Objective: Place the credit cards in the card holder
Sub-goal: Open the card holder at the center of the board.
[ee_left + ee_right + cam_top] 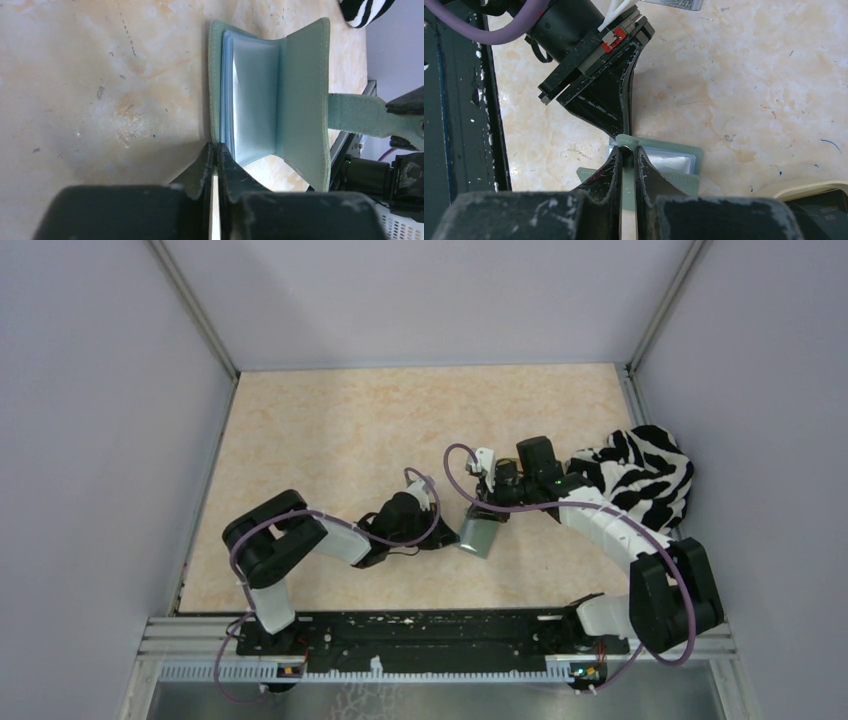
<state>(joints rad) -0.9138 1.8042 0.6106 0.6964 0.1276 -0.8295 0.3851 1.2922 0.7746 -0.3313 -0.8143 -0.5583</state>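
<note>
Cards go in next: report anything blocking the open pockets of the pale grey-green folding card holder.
Nothing visible blocks them. The pale grey-green folding card holder is spread open, right gripper pinching its strap, left gripper pinching the opposite cover's edge, both clear of the light blue pockets.

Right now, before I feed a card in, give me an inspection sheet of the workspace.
Surface: beige marbled tabletop, scuffed and speckled.
Job's things: card holder held open between the two arms, pale inner pockets showing, no card seen in them. A dark flat item, possibly a card, lies in a tan tray.
Clutter: zebra-striped cloth at the table's right edge.
Grippers: left gripper fingers shut on one cover's edge; right gripper fingers shut on the strap.
Cables: purple cables loop along both arms, none touching the card holder.
Surroundings: pale walls, black base rail at the near edge.
</note>
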